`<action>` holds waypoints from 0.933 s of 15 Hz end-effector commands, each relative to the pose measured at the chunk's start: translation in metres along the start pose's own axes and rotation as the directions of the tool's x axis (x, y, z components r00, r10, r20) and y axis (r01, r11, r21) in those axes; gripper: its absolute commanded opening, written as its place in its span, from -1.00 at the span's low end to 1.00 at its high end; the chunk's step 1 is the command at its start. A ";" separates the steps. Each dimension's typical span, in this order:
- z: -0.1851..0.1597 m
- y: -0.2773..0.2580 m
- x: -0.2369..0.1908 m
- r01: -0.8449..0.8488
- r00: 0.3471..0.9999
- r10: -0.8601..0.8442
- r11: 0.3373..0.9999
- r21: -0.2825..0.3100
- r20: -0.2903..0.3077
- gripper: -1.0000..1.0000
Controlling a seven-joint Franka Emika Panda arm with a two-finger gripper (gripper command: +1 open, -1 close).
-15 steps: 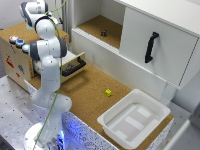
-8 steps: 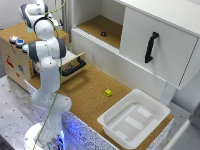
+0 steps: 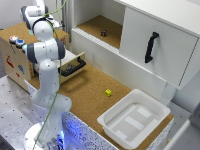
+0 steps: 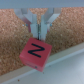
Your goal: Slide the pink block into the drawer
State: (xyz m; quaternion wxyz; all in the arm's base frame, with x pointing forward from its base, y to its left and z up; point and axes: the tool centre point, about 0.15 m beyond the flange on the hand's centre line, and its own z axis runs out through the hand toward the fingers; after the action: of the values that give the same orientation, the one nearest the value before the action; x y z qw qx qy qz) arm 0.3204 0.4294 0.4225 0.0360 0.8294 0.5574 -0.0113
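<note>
Cork-topped table (image 3: 85,92): I count a small yellow block (image 3: 108,92) lying loose, a white plastic tray (image 3: 135,120) near its edge, and the wooden cabinet (image 3: 22,55) with its drawer (image 3: 70,65) open.

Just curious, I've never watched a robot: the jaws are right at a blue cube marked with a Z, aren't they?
Not quite: the wrist view shows the cube marked Z is pink, not blue. The rest holds; the gripper has its jaws right at the cube's edge, above the cork surface.

Both views are soft and low-resolution under even, bright indoor light (shadows faint). A blue glow shows at the exterior view's lower left; the wrist view blurs heavily throughout.
</note>
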 end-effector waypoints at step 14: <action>-0.019 0.029 -0.123 -0.313 0.891 0.327 0.945 0.098 -0.315 1.00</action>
State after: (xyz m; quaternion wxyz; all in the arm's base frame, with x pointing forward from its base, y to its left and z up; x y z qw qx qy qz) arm 0.3175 0.3555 0.4298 -0.0070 0.8723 0.4882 0.0264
